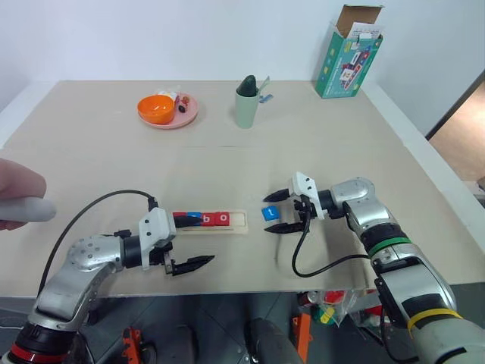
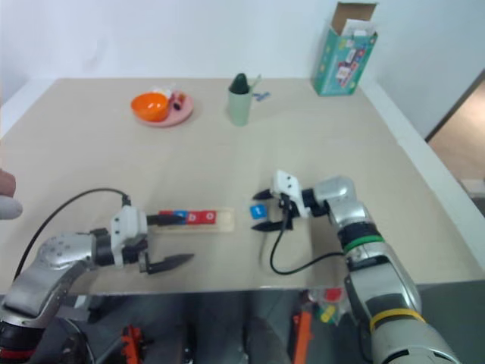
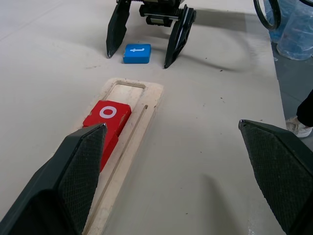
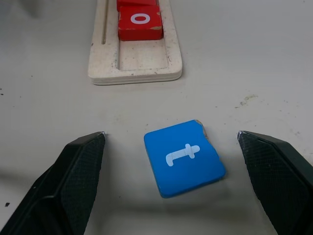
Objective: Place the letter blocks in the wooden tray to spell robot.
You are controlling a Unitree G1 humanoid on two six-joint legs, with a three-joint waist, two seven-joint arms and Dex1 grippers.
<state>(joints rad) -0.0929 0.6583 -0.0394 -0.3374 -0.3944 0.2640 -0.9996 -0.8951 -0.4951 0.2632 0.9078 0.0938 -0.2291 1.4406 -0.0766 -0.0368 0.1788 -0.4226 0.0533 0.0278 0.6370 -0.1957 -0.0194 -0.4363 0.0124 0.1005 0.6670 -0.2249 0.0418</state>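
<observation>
The wooden tray [image 1: 239, 221] lies near the table's front edge, with letter blocks filling its slot from the left end. The red "o" block [image 4: 140, 22] is the last in that row, and the slot's right end is bare. A blue "t" block [image 1: 270, 214] lies flat on the table just right of the tray. My right gripper [image 4: 171, 134] is open, one finger on each side of the "t" block and neither touching it. My left gripper [image 1: 203, 240] is open and holds nothing. One of its fingers [image 3: 73, 176] hangs over the tray's left part and the other is off the tray's near side.
At the back stand a pink plate [image 1: 182, 117] with an orange bowl [image 1: 156, 108], a green cup [image 1: 246, 106] and a teal box [image 1: 348, 57]. A person's hand [image 1: 19, 193] shows at the left edge. A black cable hangs from each wrist.
</observation>
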